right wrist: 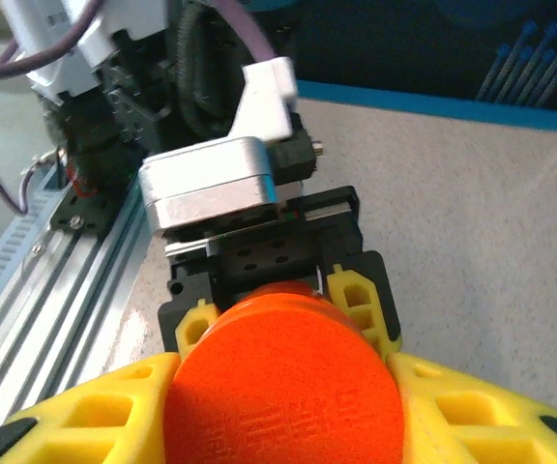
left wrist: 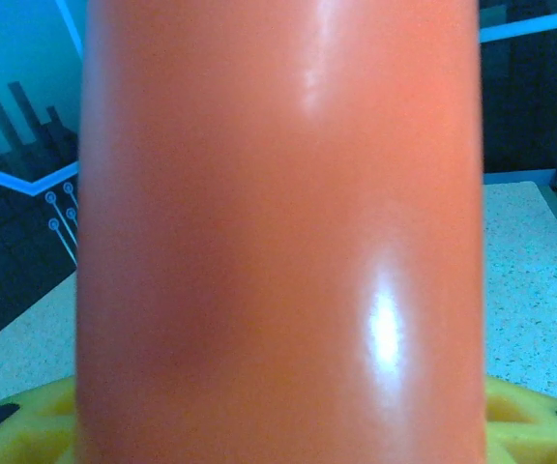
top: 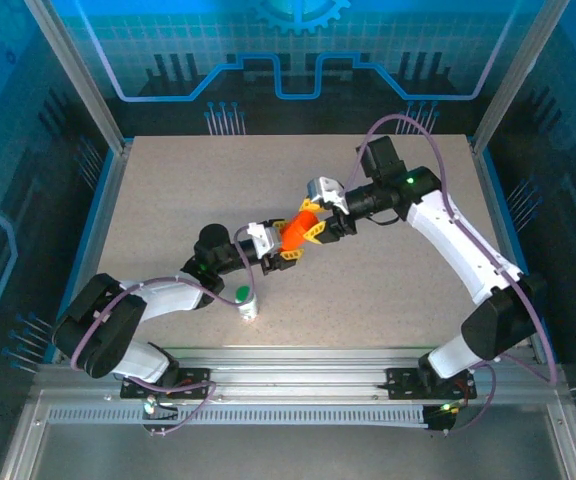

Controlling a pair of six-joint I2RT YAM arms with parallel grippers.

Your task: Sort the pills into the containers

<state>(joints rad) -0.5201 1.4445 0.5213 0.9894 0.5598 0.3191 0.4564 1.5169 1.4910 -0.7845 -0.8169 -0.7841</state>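
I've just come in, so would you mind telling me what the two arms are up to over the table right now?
Both arms meet above the middle of the table with an orange bottle between them. The left pincer grips the bottle's body and holds it off the surface. The right pincer has its fingers on either side of the cap, seemingly in contact, so opening it looks like the next step. A white bottle with a green cap stands upright on the table, untouched.

The orange bottle (left wrist: 278,232) is glossy smooth plastic; the table (top: 168,200) matt, speckled.
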